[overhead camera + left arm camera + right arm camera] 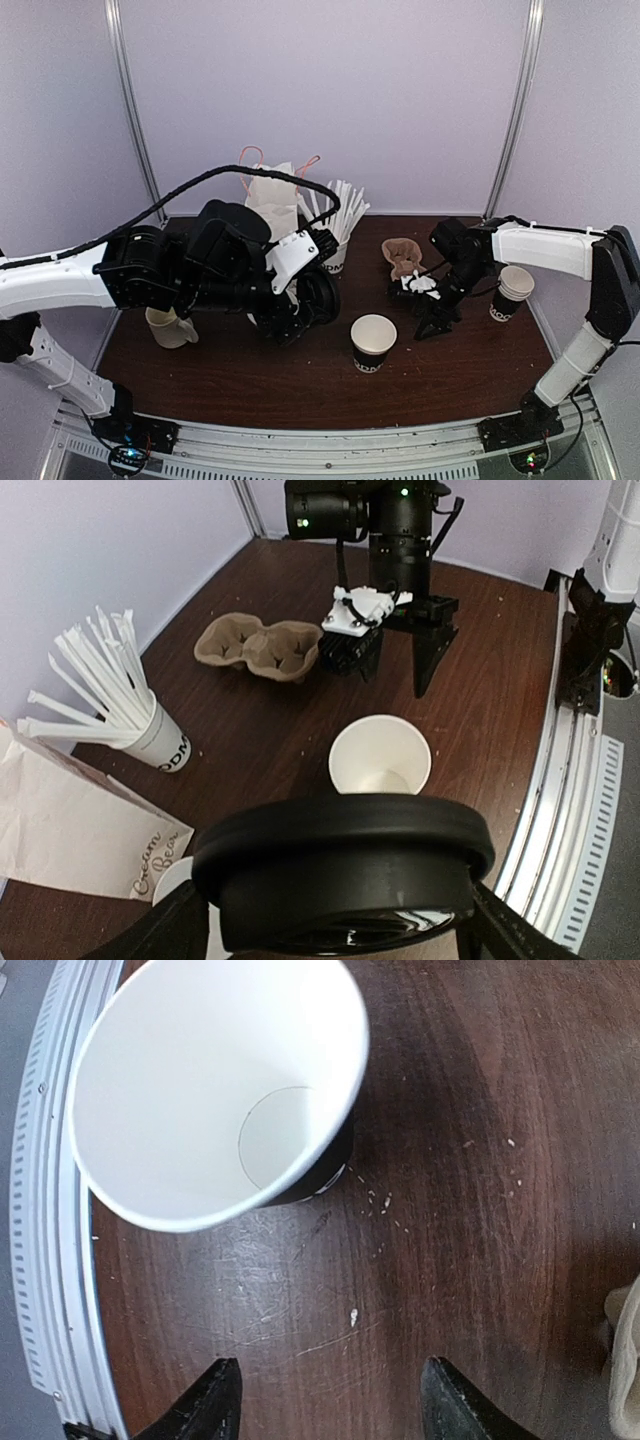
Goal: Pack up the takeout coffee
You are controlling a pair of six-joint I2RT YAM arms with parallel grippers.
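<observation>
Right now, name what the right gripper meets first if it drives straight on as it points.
The right gripper probably meets bare table, just short of the open cup; depth unclear.

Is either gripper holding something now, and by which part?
The left gripper holds the black lid by opposite sides of its rim; the right gripper holds nothing.

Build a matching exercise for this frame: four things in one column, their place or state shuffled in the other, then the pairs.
1 black lid
2 black paper cup
3 stirrer sticks
4 cardboard cup carrier

A lying flat, both wells empty
B between the left fingers
C standing in a white cup
D upright, uncovered, nothing inside

Pairs: 1-B, 2-D, 3-C, 4-A
</observation>
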